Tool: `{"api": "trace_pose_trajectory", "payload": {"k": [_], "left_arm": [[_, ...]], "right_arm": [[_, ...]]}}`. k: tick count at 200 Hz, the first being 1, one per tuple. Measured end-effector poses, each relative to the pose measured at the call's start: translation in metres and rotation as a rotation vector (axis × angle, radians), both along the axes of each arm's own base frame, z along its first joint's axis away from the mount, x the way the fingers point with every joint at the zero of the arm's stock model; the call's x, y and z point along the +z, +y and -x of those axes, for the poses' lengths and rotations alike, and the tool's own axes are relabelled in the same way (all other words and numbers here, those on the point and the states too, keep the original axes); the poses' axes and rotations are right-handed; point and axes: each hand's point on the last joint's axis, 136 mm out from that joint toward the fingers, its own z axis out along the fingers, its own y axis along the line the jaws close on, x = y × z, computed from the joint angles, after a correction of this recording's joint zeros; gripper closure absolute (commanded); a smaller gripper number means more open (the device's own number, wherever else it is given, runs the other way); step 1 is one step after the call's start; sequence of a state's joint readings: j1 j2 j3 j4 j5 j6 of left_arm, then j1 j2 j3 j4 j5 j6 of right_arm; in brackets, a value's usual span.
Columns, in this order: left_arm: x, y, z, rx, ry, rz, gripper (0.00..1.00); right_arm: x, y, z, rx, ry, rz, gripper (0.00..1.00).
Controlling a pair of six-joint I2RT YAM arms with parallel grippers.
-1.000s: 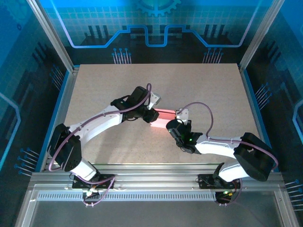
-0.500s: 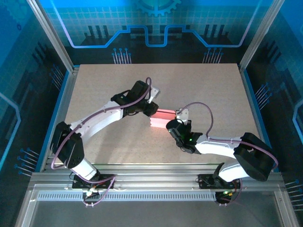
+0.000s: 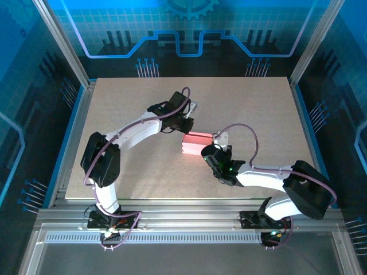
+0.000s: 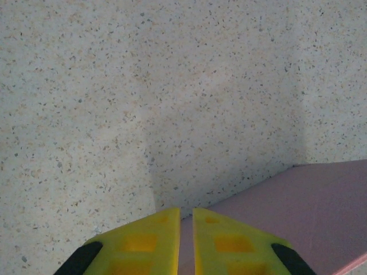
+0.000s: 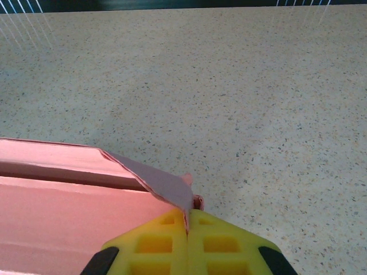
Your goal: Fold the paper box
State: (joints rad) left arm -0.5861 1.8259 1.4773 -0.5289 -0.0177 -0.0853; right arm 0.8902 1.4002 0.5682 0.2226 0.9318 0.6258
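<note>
Because the paper box [image 3: 195,142] is thin pink card, folded into a low rectangular form with one end flap [image 5: 163,188] lifted loose, that flap looks like the weak spot. The box lies on the worktop [image 3: 258,103], stretching away to the left of the right fingers [image 5: 198,223], which are pressed together on the flap's corner at the box's end. The left fingers [image 4: 171,223] are drawn almost together, with only a thin slit between them and nothing visibly in it. A pink face of the box lies just to their right, and whether they touch it cannot be told. From above they sit just off the box's far corner. With one pinch on one corner and no clear hold at the other end, a pull from the right fingers would probably drag the light box across the smooth worktop rather than turn the flap on its crease. A sharper tug could tear the card or put in a stray crease. If the left fingers press down off the edge, they may dent the wall or tip the box.
</note>
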Motion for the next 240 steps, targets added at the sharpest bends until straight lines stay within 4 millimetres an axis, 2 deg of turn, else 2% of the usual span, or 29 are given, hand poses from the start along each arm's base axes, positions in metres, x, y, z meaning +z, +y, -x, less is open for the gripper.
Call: {"api": "trace_pose_trajectory", "payload": {"k": [55,175,199,240], "left_arm": [[-0.011,0.013,0.019,0.042,0.001,0.035,0.86],[-0.022,0.018,0.028,0.146,-0.066,0.181,0.85],[-0.022,0.018,0.027,0.161,-0.071,0.189,0.85],[-0.022,0.021,0.027,0.174,-0.079,0.167,0.84]], "right_arm": [[0.000,0.002,-0.001,0.002,0.003,-0.002,1.00],[-0.001,0.004,-0.002,-0.001,0.004,-0.008,1.00],[0.000,0.004,-0.002,0.000,0.002,-0.009,0.94],[0.000,0.003,0.002,0.013,0.014,-0.009,0.77]]}}
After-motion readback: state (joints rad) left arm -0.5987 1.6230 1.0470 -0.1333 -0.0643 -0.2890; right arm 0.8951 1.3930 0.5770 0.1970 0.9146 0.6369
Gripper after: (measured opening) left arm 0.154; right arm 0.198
